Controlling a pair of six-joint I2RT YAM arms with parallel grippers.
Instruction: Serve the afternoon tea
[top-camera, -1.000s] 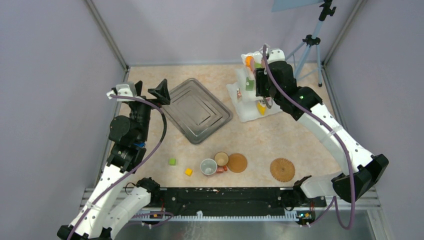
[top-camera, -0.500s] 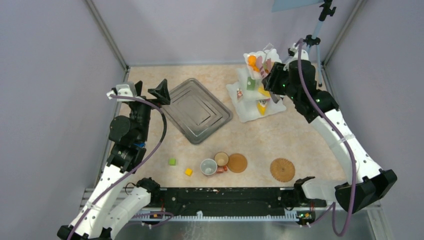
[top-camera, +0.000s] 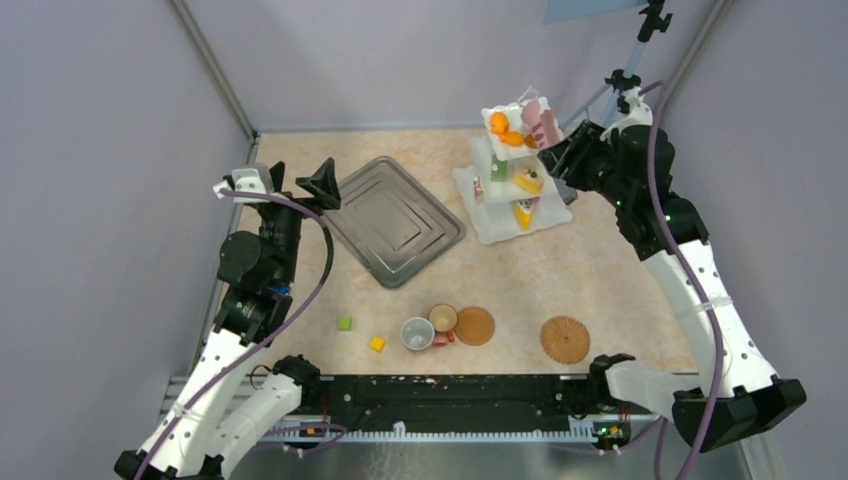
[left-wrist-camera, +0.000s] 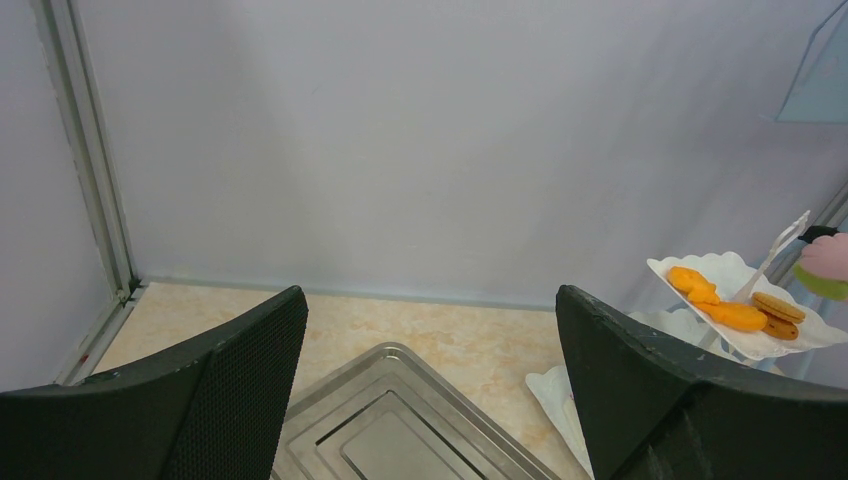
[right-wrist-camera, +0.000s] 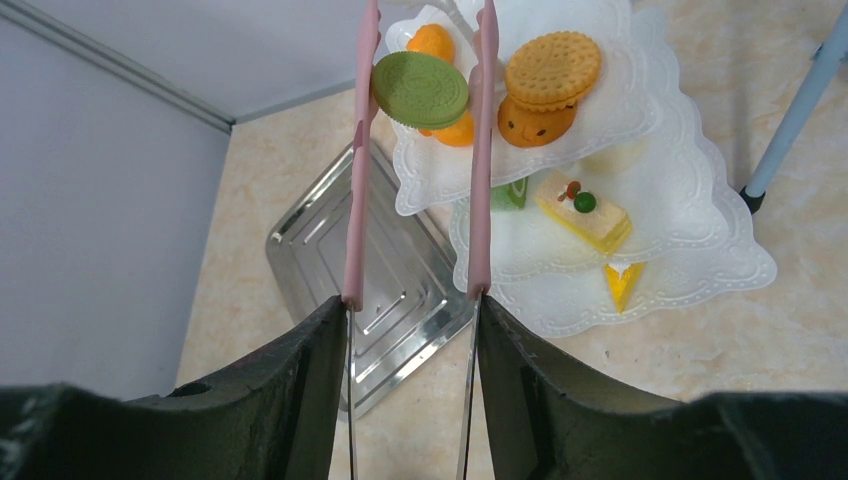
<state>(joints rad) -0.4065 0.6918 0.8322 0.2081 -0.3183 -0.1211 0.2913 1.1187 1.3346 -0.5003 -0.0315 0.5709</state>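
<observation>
Up over the top tier of the white three-tier stand (right-wrist-camera: 720, 250), a green round biscuit (right-wrist-camera: 421, 89) is caught between the tips of the pink tongs (right-wrist-camera: 484, 150). Whether it touches the tier cannot be told. The right pincer (right-wrist-camera: 410, 305) is pressed onto the handles of the tongs from the stand's right side. On that same tier sit an orange round (right-wrist-camera: 528, 118) with a tan sandwich biscuit (right-wrist-camera: 552, 70) on top of it, and more orange pieces lie behind the green one. One tier down lies a yellow cake slice (right-wrist-camera: 583, 210) with a green bit (right-wrist-camera: 508, 195) beside it, and a yellow wedge (right-wrist-camera: 622, 283) rests on the bottom tier. The stand is at the far right of the tabletop (top-camera: 600, 270). Just to its left lies the grey steel tray (top-camera: 395, 220). Well nearer than the stand, two cups (top-camera: 417, 333) sit touching each other, close against one brown woven mat (top-camera: 474, 326). The second mat (top-camera: 565, 339) lies apart to the right of it. Left of the cups lie a yellow cube (top-camera: 377, 344) and a green cube (top-camera: 345, 323). The left pincer (left-wrist-camera: 430, 300) is on the far side of the tray from the stand, its jaws spread wide with nothing between them.
</observation>
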